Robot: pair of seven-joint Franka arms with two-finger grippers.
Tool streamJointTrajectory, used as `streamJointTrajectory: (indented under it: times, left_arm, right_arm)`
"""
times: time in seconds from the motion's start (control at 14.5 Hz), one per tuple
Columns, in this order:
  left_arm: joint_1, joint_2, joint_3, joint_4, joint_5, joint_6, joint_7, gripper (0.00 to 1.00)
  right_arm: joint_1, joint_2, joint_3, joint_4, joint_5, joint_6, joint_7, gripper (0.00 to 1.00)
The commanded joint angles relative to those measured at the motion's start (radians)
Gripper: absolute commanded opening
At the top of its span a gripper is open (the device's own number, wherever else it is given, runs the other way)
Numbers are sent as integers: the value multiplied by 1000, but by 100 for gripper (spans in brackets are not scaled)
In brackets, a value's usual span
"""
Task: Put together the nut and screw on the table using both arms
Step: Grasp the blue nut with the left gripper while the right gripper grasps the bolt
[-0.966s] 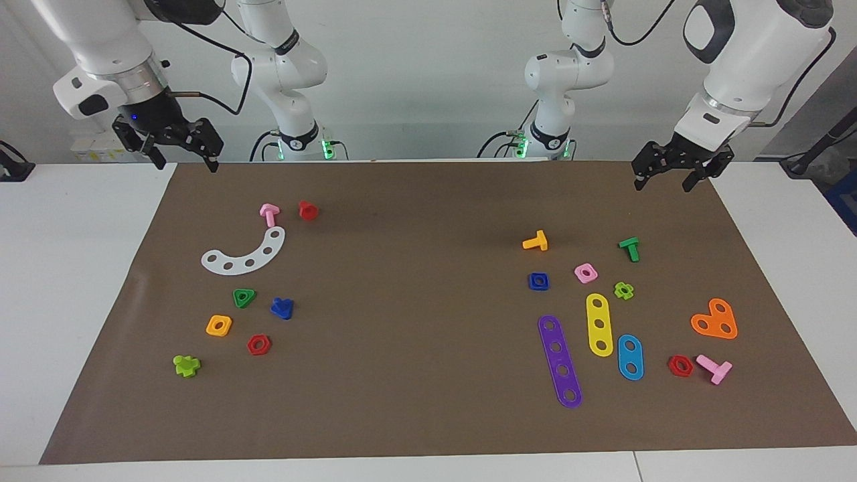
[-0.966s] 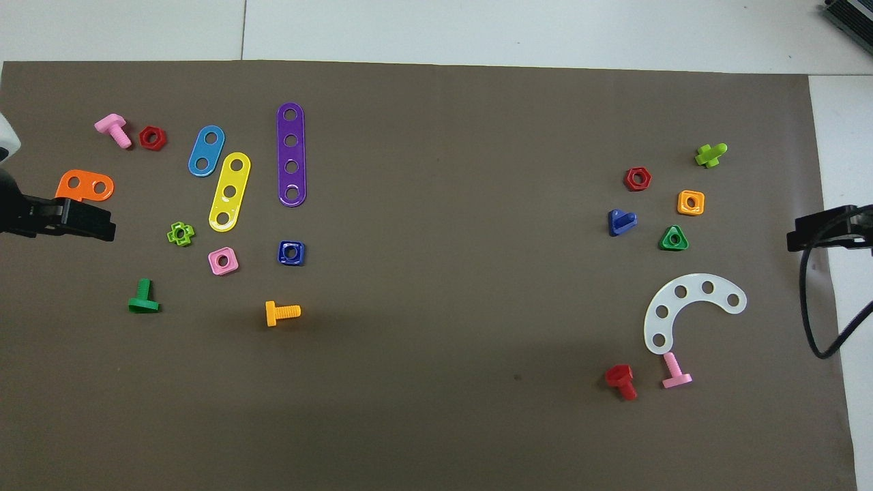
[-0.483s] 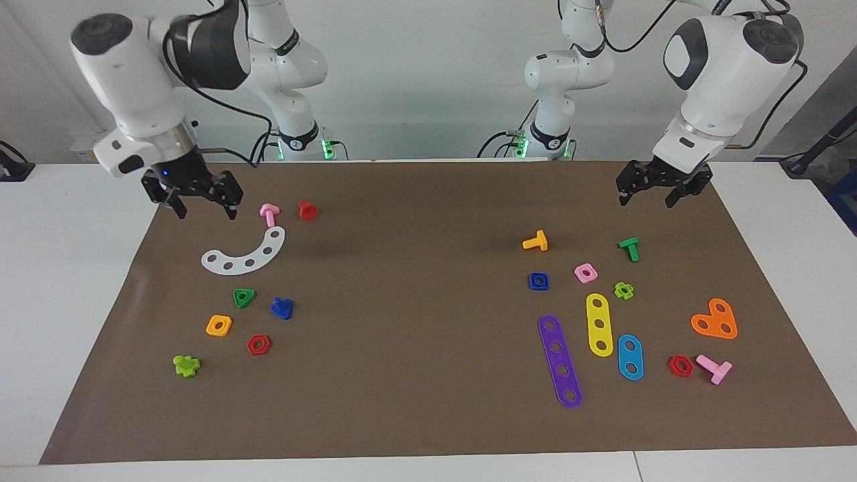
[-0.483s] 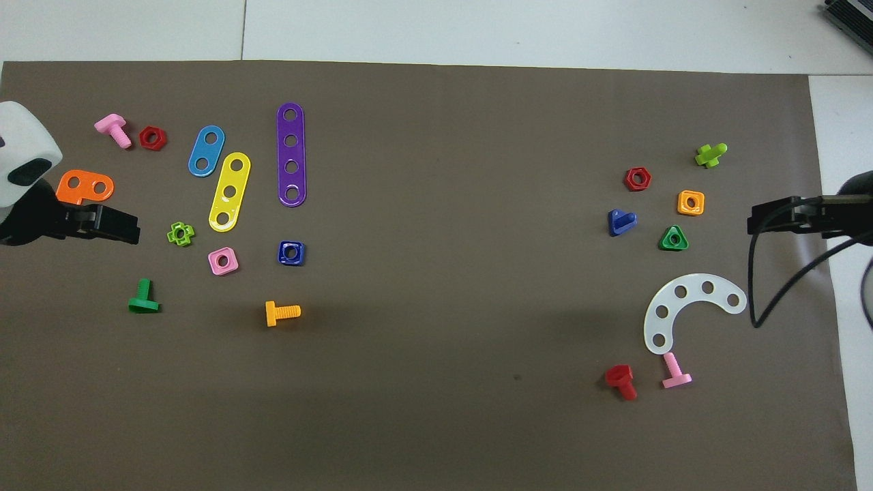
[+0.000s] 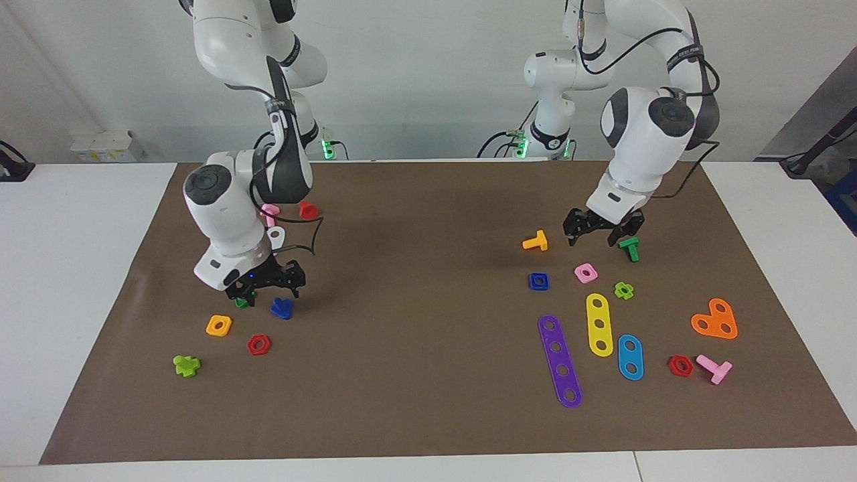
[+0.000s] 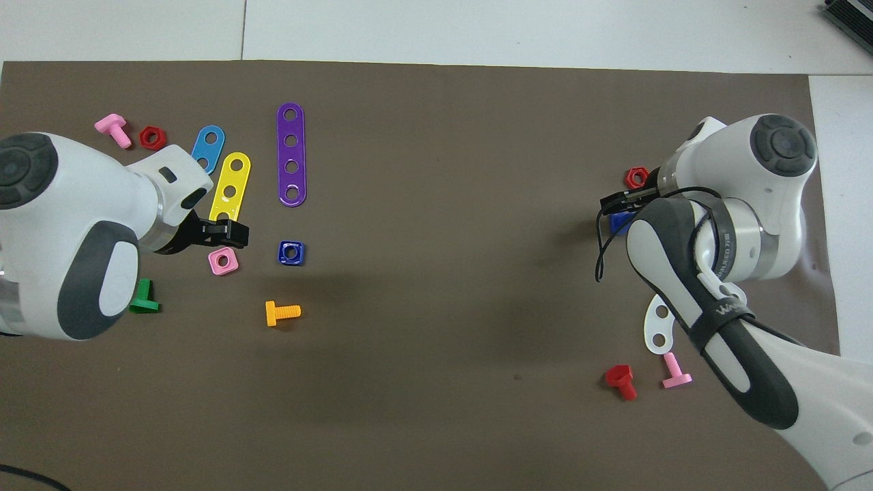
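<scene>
My right hand [image 5: 268, 289] hangs open just over the dk-blue screw [image 5: 282, 308], which lies on the counter [image 5: 415, 375] at my right arm's end, beside the green triangular nut [image 5: 240, 302]. My left hand [image 5: 600, 235] hangs open over the mat, near the pink nut [image 5: 585, 272] & green screw [image 5: 630, 249]. The dk-blue nut [image 5: 538, 281] lies flat beside the pink one, toward mid-counter.
</scene>
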Motion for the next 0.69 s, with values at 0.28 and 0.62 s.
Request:
streamJointTrajectory:
  times: [0.28, 0.62]
  left_arm:
    - [-77, 82, 12, -110, -32, 242, -57, 92]
    - [-114, 178, 13, -111, -32, 351, -25, 87]
  right_arm:
    - [-22, 12, 1, -50, 20, 30, -120, 66]
    - [-21, 12, 2, -70, 20, 57, -117, 42]
